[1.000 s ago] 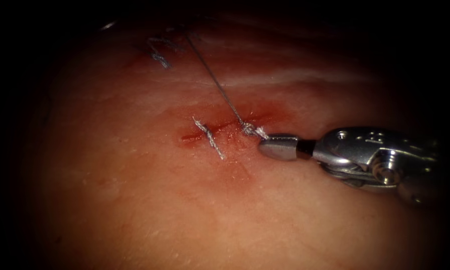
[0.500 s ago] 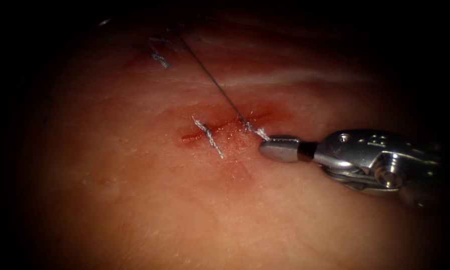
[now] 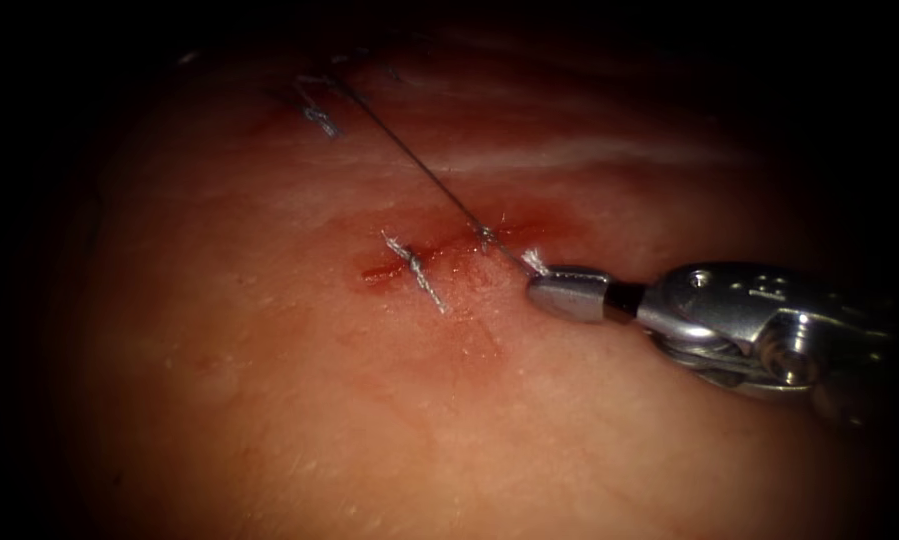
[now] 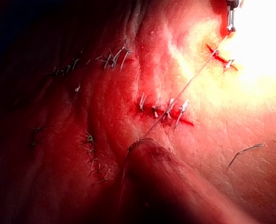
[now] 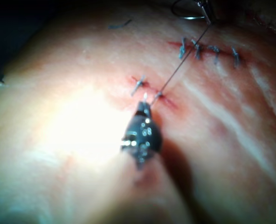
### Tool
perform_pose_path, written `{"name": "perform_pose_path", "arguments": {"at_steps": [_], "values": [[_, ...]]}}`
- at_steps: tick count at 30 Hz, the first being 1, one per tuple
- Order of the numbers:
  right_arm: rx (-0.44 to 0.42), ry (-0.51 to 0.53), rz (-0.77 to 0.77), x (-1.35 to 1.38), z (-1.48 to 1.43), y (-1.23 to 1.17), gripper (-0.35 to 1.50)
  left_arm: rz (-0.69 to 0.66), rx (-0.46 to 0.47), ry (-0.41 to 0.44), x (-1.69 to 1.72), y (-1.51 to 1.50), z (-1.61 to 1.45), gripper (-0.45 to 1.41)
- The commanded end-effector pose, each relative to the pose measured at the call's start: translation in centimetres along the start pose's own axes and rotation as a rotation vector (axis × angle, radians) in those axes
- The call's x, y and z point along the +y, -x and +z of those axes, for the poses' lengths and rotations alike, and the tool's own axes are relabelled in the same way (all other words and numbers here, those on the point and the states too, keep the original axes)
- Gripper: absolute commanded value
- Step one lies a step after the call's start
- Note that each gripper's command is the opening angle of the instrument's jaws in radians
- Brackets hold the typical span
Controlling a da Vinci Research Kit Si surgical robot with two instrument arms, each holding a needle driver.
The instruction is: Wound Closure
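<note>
Subject: the thread [image 3: 424, 170]. It ran as one straight, taut strand over the tissue [image 3: 269, 400]. Its near end was a short frayed tail, and it rose through a knot [image 3: 486, 237] seated on the cut [image 3: 449, 250] towards the right end of that cut. From there it ran up and away to the left, across the tissue, into the dark far edge.

The right tool [image 3: 539, 290] lay just right of the cut, low over the tissue. Its jaws were clenched on the frayed tail close beside the knot, with the tips almost touching the wound edge. The right wrist view showed the same grasp, with the right tool's [image 5: 142, 107] tip at the tail and the strand leaving it in line.

The far end of the strand met the left tool [image 5: 206, 10], well apart from the cut and beyond an older row of stitches [image 5: 208, 49]. In the left wrist view the strand ended at that tool's [image 4: 137, 145] tip. The jaws were closed on the thread.

A finished stitch [image 3: 414, 270] with two cut ends crossed the cut left of the knot. Red fluid [image 3: 529, 225] stained the tissue about the cut.

A thin bright arc [image 5: 184, 18] sat just beside the left tool. Whether it was the needle or a loop of thread could not be told. No needle was seen in the tissue at the cut.
</note>
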Motion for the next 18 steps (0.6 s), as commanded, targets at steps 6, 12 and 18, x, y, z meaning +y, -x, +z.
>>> {"name": "perform_pose_path", "arguments": {"at_steps": [6, 12, 18], "values": [[-0.002, -0.013, -0.024, -0.07, 0.07, 0.12, -0.35, 0.0, -0.001, -0.011, 0.01, -0.02, 0.15, -0.45], [-0.012, -0.052, -0.033, -0.11, 0.09, 0.19, -0.35, 0.001, -0.01, -0.014, 0.0, 0.05, 0.17, -0.45], [0.016, -0.053, -0.104, -0.16, 0.17, 0.13, -0.3, -0.035, -0.007, 0.004, 0.17, -0.13, -0.05, -0.45]]}}
